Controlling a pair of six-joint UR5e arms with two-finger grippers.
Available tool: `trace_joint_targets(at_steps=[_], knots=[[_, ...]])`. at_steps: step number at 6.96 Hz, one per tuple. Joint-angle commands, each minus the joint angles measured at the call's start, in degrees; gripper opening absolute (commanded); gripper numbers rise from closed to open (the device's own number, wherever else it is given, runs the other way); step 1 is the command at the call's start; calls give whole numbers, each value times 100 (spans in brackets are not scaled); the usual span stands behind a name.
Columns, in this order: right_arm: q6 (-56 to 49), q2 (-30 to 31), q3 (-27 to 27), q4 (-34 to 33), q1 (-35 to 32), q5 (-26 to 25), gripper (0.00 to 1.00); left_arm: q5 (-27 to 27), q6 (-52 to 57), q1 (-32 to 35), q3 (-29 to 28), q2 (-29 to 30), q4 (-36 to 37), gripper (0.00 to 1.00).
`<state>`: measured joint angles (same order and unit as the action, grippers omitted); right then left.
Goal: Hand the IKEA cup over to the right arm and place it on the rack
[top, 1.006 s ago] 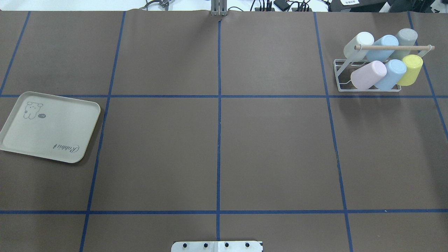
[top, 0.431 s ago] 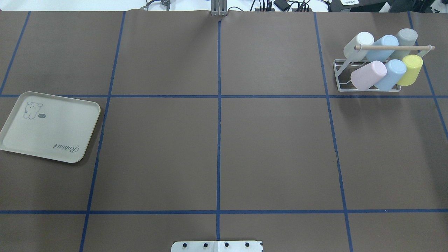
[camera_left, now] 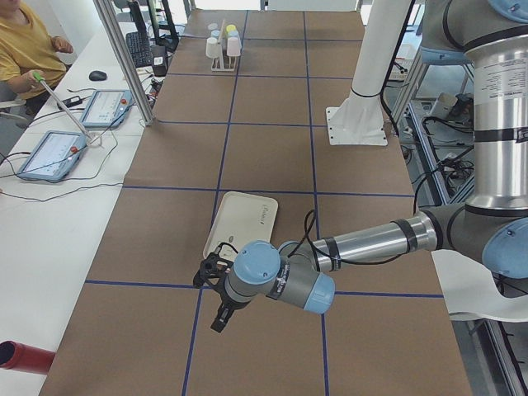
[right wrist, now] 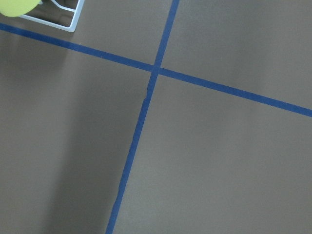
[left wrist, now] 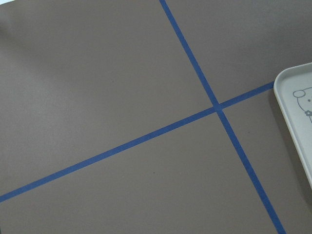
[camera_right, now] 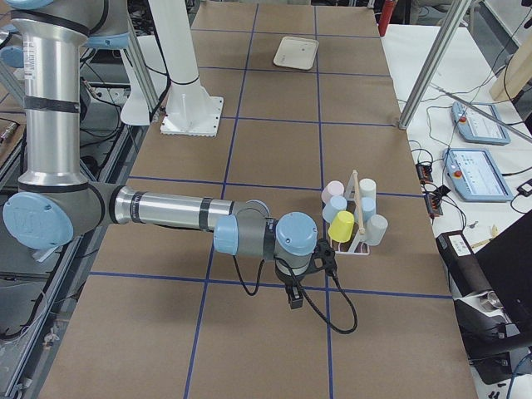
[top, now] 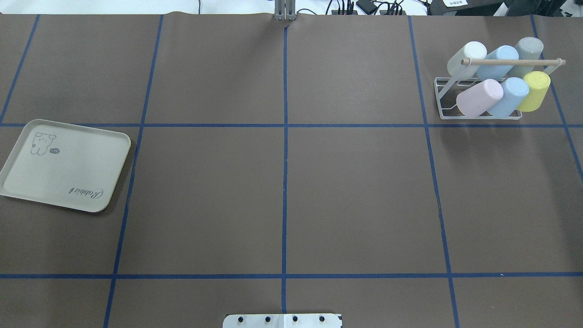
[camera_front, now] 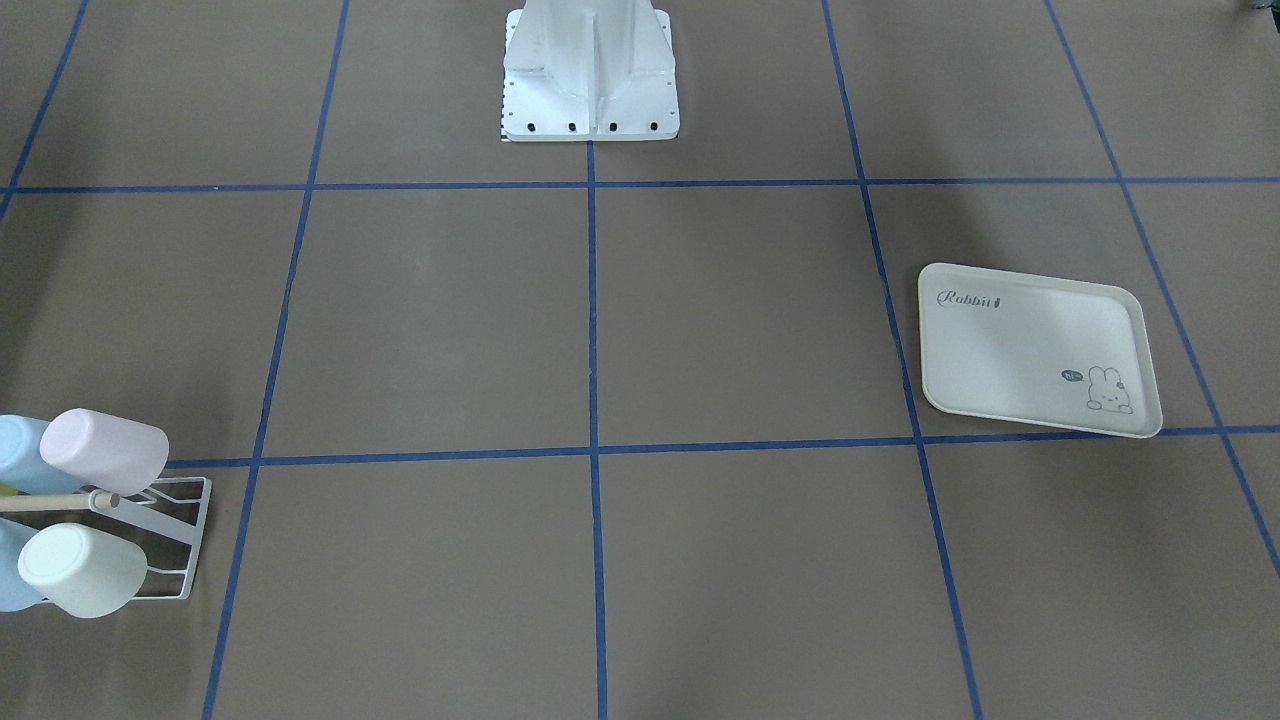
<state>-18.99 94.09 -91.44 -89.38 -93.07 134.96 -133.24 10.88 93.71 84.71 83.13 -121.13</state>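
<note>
Cannot tell either grip: right gripper [camera_right: 293,301] hangs near the white wire rack [camera_right: 359,249] holding pastel plastic cups [camera_right: 342,226], left gripper [camera_left: 219,320] near the cream rabbit-print tray [camera_left: 247,219]

Soft, even light from overhead — the matte brown surface [top: 355,191] reads uniform in tone. A faint shadow spreads at 6 o'clock of the rack [top: 455,117]; the right wrist view dims toward 8 o'clock. Focus is crisp throughout.

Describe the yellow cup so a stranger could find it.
At the far right corner of the brown table, seen from the robot, stands a white wire rack holding six cups. The yellow cup ends the nearer row on the right, beside a blue cup; it is the only yellow one.
</note>
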Motion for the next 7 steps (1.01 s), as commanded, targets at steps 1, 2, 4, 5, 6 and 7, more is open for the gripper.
trace_joint_targets(at_steps=[1,2,4,5,6,7], knots=[[-8,21,-5,0,0,12,100,706,27,-187,1390,29,2213,100],[-8,30,-5,0,0,12,100,929,71,-178,2017,-41,3270,100],[-9,30,-5,0,0,12,100,574,283,-161,2051,-367,3175,100],[-17,30,-5,0,0,12,100,-142,239,-161,1928,-437,3201,100],[-17,30,-5,0,0,12,100,-358,143,-161,1823,-455,3210,100],[-9,30,-5,9,0,12,100,-378,-58,-161,1726,-438,3175,100]])
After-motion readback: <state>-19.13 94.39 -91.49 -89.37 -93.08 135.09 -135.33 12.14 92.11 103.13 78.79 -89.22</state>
